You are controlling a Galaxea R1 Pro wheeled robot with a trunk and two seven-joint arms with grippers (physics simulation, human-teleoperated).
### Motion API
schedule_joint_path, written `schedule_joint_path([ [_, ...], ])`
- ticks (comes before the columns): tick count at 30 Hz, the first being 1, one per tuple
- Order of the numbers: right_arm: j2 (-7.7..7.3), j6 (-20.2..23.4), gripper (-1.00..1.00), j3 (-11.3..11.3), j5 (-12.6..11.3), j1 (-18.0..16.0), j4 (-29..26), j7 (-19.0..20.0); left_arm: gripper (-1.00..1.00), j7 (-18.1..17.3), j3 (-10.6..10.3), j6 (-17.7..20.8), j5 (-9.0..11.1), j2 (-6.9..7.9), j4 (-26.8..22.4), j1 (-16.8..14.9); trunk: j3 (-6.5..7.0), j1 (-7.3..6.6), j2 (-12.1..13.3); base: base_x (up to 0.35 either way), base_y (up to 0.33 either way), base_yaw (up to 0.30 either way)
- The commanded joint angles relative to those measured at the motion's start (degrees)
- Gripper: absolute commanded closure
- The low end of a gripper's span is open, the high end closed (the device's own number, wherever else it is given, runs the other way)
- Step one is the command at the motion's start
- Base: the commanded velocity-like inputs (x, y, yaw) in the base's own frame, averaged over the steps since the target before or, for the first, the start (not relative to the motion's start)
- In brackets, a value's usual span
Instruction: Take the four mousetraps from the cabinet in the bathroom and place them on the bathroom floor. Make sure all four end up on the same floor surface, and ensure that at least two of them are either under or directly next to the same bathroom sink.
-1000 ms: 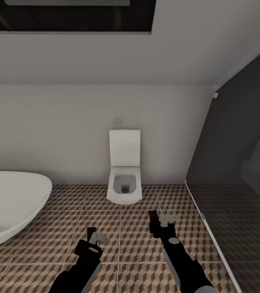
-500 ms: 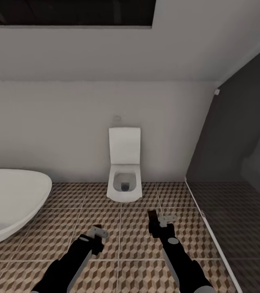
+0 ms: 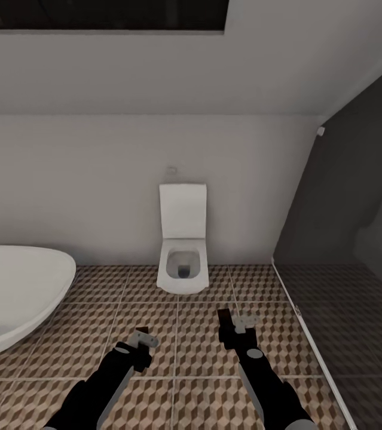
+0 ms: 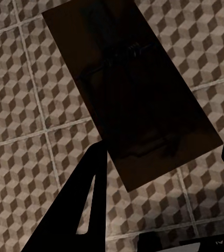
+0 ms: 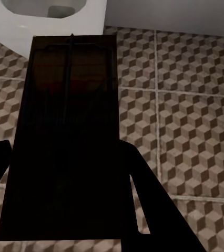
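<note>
No legible text, brand or number appears anywhere; only a cropped, upside-down fragment of pale lettering on the left tool's body, too cut off to read.

The toilet stands against the far wall, bathtub to its left, glass partition to its right.
</note>
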Motion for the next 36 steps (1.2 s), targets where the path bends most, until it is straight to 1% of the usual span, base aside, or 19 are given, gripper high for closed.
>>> schedule_joint_path([
  [1, -0.03, 0.49, 1.00, 0.14, 0.48, -0.03, -0.10, -0.40, 1.00, 0.44, -0.26, 0.27, 0.29, 0.08, -0.10, -0.05, -0.15, 0.01, -0.07, 0.000, 0.000, 0.000],
  [20, -0.05, 0.53, 1.00, 0.14, 0.48, -0.03, -0.10, -0.44, 1.00, 0.53, -0.48, 0.26, 0.36, -0.17, -0.07, -0.05, -1.81, 0.01, -0.07, 0.000, 0.000, 0.000],
  [36, 0.03, 0.47, 1.00, 0.14, 0.48, -0.03, -0.10, -0.47, 1.00, 0.53, -0.51, 0.26, 0.36, -0.34, -0.07, -0.05, -6.10, 3.53, -6.49, 0.000, 0.000, 0.000],
])
